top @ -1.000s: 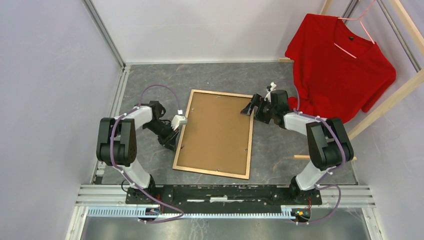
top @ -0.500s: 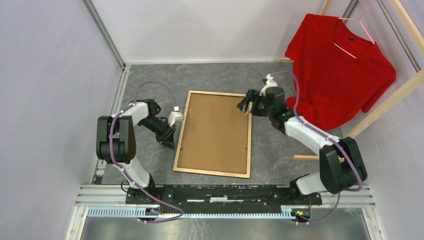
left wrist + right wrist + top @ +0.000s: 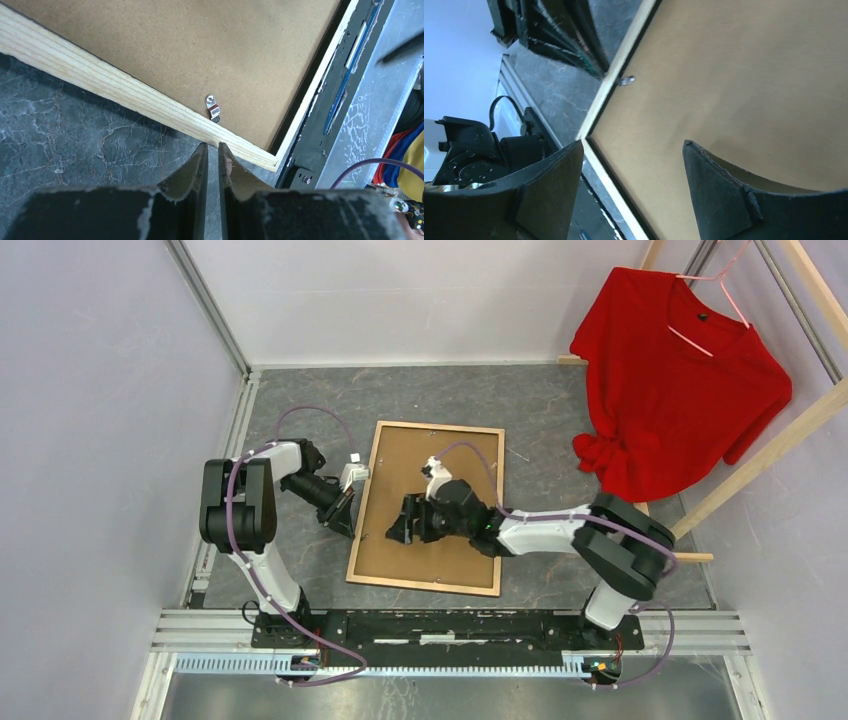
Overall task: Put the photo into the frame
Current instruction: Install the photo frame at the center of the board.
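The frame (image 3: 420, 585) lies face down on the grey table, its pale wood back rails up, with a brown backing board (image 3: 440, 455) set inside it. The photo is hidden. My left gripper (image 3: 345, 512) (image 3: 212, 145) sits on the table against the outside of the frame's left rail (image 3: 115, 85), by a small metal clip (image 3: 213, 107). Its jaws are nearly together with nothing between them. My right gripper (image 3: 400, 525) (image 3: 634, 142) hovers open over the board near the frame's left rail (image 3: 600, 100), holding nothing; the clip (image 3: 626, 80) shows beyond it.
A red shirt (image 3: 680, 370) hangs on a wooden rack (image 3: 760, 455) at the back right. Aluminium rails (image 3: 450, 625) run along the near edge, and a wall post (image 3: 230, 440) borders the left side.
My right arm swung from the frame's far right corner across the board to its left middle, jaws narrowing a little. The left gripper stayed by the left rail and closed further.
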Controlling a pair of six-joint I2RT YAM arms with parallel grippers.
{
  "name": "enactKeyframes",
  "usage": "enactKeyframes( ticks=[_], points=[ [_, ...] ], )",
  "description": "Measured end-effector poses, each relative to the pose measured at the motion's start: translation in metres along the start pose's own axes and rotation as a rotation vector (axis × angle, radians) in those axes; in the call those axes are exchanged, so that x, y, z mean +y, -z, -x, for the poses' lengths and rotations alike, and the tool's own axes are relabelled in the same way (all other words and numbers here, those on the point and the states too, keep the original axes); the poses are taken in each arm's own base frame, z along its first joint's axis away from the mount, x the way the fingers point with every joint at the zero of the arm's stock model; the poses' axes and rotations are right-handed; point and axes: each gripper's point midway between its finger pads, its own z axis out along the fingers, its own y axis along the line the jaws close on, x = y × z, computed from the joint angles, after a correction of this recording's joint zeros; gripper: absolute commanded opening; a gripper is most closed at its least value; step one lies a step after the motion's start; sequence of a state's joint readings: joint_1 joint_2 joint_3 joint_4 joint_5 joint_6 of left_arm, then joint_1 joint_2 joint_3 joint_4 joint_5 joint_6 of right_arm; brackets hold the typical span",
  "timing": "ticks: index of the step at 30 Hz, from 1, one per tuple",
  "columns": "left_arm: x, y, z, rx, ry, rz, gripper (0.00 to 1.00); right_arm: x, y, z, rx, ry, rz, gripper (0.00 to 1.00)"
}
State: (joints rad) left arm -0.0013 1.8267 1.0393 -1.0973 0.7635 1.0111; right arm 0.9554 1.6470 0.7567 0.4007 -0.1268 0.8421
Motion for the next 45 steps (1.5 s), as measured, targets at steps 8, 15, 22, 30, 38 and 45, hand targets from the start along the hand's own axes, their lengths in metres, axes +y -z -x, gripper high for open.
enactKeyframes(
  ticks=[8, 15, 22, 30, 38, 45],
  points=[
    [0.003, -0.001, 0.0, -0.001, 0.002, 0.002, 0.14, 0.047, -0.048, -0.03, 0.052, -0.004, 0.104, 0.76],
    [0.012, 0.002, 0.0, -0.02, 0.002, 0.028, 0.13, 0.053, -0.071, -0.033, 0.056, -0.013, 0.115, 0.75],
    [0.016, 0.001, 0.0, -0.021, -0.008, 0.04, 0.12, 0.048, -0.083, -0.037, 0.064, -0.016, 0.105, 0.75],
    [0.017, 0.002, -0.003, -0.006, -0.007, 0.049, 0.12, 0.051, -0.091, -0.035, 0.059, -0.025, 0.112, 0.74],
    [0.017, 0.001, -0.004, -0.005, -0.007, 0.049, 0.11, 0.052, -0.093, -0.034, 0.057, -0.032, 0.115, 0.74],
    [0.017, 0.001, -0.005, -0.004, -0.005, 0.048, 0.11, 0.054, -0.098, -0.033, 0.055, -0.032, 0.119, 0.73]
  ],
)
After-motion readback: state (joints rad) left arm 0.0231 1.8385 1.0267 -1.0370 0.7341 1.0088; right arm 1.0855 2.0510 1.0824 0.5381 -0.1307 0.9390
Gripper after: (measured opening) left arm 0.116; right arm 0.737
